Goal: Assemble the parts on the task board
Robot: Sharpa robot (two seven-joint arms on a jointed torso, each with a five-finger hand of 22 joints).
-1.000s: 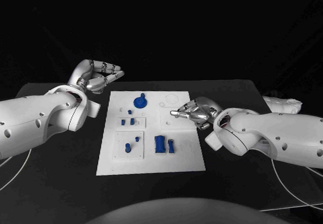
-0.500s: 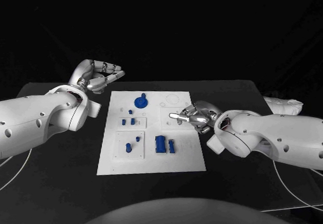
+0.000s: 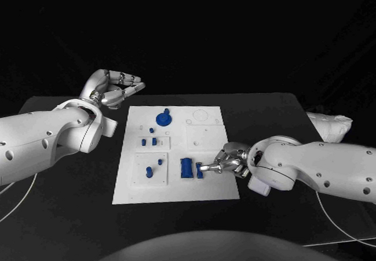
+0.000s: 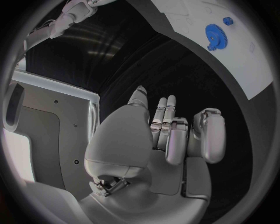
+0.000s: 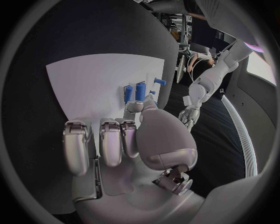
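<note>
Task board [image 3: 175,182]: white plate, centre of bench.
Parts: gear [image 3: 163,118] toward board's far edge; large blue block [image 3: 186,168] w/ slim piece [image 3: 199,170] beside it, toward near-right corner.
Right hand [image 3: 222,161]: at board's right edge, just beside slim piece; fingers [image 5: 111,140] curled, holding nothing; likely lining up a pick.
Left hand [image 3: 114,86]: off board's far-left corner, fingers curled in, empty; prob. parked clear of work area.

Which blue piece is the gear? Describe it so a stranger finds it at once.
Start at the white board in the middle of the black table. Go to its far end, on the side of the robot's left hand. The gear is the one round, toothed blue disc; the other blue pieces are small blocks and pegs.
</note>
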